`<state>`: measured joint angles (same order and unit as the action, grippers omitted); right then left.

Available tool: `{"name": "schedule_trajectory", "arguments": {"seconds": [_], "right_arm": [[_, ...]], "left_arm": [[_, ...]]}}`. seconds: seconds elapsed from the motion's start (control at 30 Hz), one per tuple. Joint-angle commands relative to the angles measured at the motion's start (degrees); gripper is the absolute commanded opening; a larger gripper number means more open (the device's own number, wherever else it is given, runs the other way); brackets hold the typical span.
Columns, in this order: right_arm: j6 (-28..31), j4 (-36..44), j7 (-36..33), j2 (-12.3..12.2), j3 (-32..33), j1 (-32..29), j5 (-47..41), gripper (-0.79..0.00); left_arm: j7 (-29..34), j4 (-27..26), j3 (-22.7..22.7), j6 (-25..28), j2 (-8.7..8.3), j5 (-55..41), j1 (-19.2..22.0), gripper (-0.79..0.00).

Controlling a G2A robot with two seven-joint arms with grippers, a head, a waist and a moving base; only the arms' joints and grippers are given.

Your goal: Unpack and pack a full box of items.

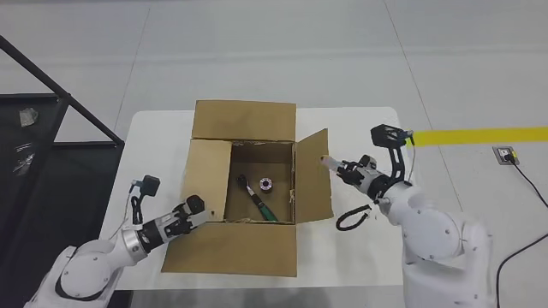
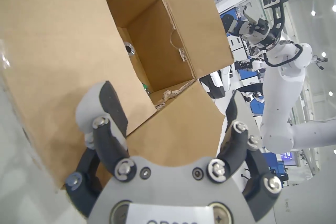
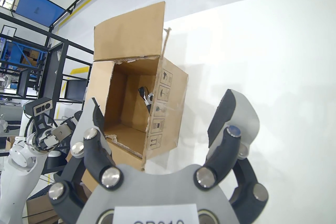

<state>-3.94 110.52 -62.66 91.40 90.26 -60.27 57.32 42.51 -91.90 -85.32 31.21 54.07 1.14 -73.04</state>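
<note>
Left claw (image 1: pixel 195 205) (image 2: pixel 170 93): fingers spread apart; it sits at the corner where the box's left and near flaps meet. Whether it touches them cannot be told.
Right claw (image 1: pixel 330 162) (image 3: pixel 161 99): fingers spread apart, just beside the outer edge of the raised right flap.
Cardboard box (image 1: pixel 244 120) (image 2: pixel 65 25) (image 3: pixel 131 33): between the two claws on the white table (image 1: pixel 325 257), three flaps open, the left one folded inward over part of the opening.
Green-handled tool (image 1: pixel 257 198) (image 3: pixel 145 96): on the box floor, ahead of the left claw and inward from it.
Small metal cylinder (image 1: pixel 265 185) (image 2: pixel 129 48): on the box floor, just beside the tool's shaft, on the right claw's side.
</note>
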Motion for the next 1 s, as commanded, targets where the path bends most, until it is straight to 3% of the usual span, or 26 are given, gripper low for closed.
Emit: {"name": "schedule_trajectory", "arguments": {"seconds": [0.0,0.23,0.5,0.6,0.8,0.97], "right_arm": [[1.96,-1.82,-3.09,-0.35,0.0,1.3,-1.88,0.0],[13.84,-6.99,-11.02,-1.5,-2.44,5.55,-11.45,0.0],[21.34,-13.57,-14.12,-1.97,-9.84,12.0,-20.94,0.0],[23.14,-16.58,-13.14,-1.94,-13.01,14.32,-23.2,0.0],[23.1,-25.57,-6.96,-1.47,-18.72,19.34,-24.68,0.0],[22.37,-34.32,-2.06,-0.97,-22.37,23.5,-25.14,0.0]], "left_arm": [[-0.18,0.22,0.43,-0.1,0.04,0.41,0.34,0.0],[-1.66,-0.7,-1.5,0.71,-0.15,-0.74,-0.16,0.0],[-0.55,0.78,-11.12,2.4,-1.21,-9.63,-4.25,0.0],[5.81,2.59,-14.17,2.28,-1.87,-14.32,-5.96,0.0],[27.9,6.54,-16.61,2.13,-3.51,-22.52,-7.44,0.0],[33.58,4.86,-15.79,-2.99,-4.98,-25.26,-9.24,0.0]]}}
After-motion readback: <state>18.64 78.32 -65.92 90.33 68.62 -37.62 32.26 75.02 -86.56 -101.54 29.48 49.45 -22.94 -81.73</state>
